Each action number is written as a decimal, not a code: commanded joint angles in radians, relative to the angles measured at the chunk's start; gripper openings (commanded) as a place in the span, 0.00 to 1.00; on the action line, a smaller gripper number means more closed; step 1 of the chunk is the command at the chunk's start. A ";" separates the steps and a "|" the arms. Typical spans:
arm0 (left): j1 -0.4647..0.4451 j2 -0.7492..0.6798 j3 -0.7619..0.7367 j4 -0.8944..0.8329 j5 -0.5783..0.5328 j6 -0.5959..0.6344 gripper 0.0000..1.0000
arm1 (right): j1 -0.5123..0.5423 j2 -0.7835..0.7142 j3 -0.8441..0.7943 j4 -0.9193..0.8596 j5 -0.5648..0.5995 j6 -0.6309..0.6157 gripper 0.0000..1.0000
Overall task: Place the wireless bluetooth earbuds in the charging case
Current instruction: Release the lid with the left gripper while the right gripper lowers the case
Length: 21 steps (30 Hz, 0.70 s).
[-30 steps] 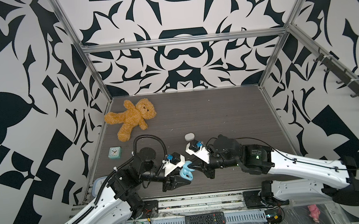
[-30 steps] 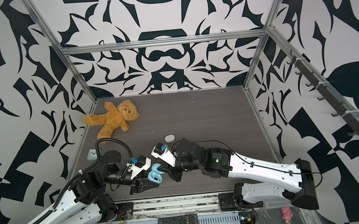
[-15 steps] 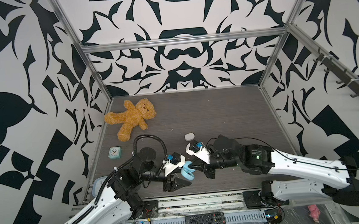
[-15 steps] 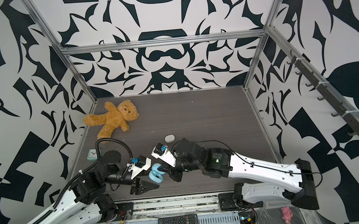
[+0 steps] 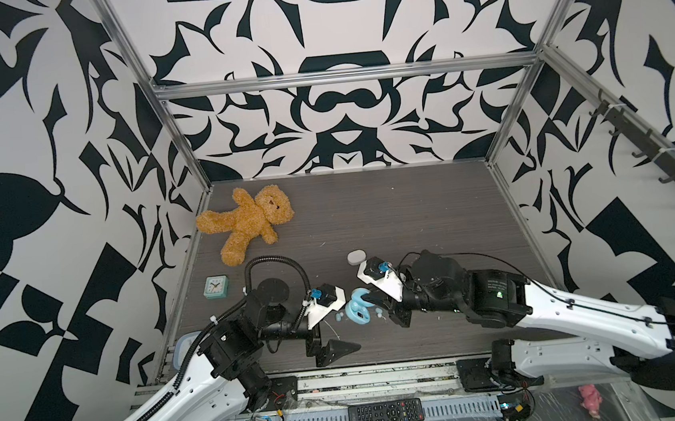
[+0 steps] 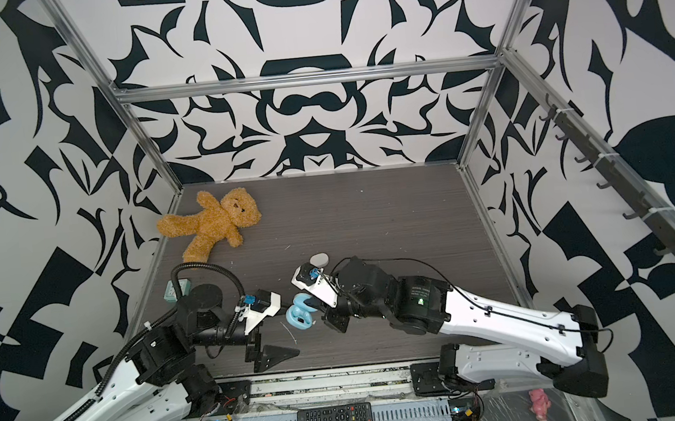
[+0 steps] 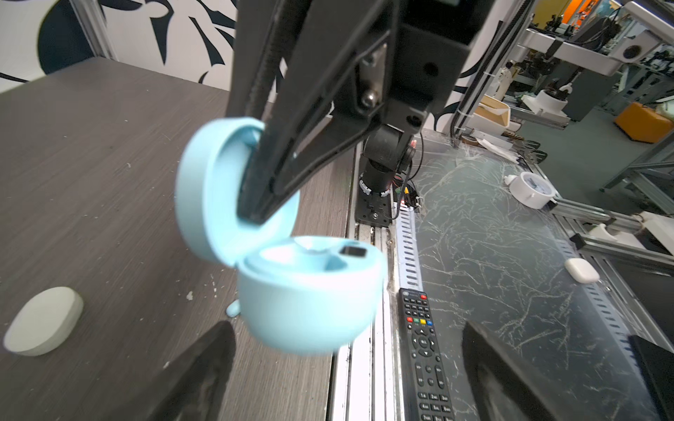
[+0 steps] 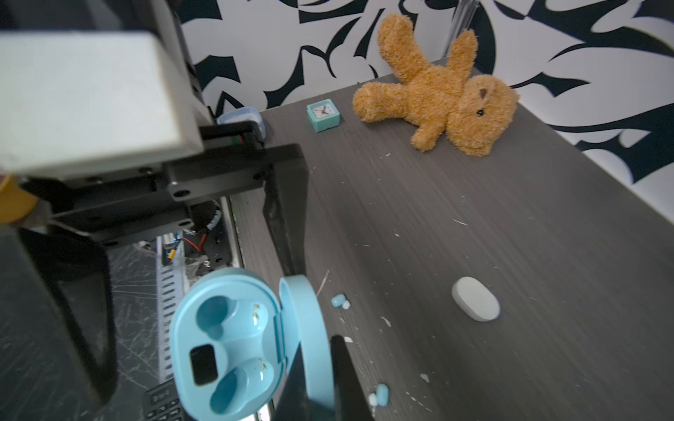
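The light blue charging case (image 8: 226,342) hangs open well above the table, both of its wells empty. My right gripper (image 8: 317,350) is shut on its raised lid (image 7: 208,182). In both top views the case (image 5: 357,307) (image 6: 301,312) sits between the two grippers, the right gripper (image 5: 371,300) touching it. My left gripper (image 7: 346,364) (image 5: 333,328) stands open beside the case's base, with nothing between its fingers. Two light blue earbuds (image 8: 338,300) (image 8: 381,394) lie on the table next to the case, one on each side (image 5: 339,315) (image 5: 378,311).
A closed white oval case (image 5: 356,256) (image 8: 475,303) lies just behind the grippers. A teddy bear (image 5: 249,223) and a small teal clock (image 5: 215,287) sit at the back left. A black remote (image 5: 385,412) lies below the table's front edge.
My left gripper has opened and let go of the case's base, its near finger swinging toward the front edge. The right gripper still holds the lid but has moved it a little up, back and to the right.
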 commanded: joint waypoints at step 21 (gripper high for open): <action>0.008 -0.159 -0.072 0.121 -1.065 -0.004 0.99 | -0.333 0.328 0.079 0.030 0.011 -0.568 0.00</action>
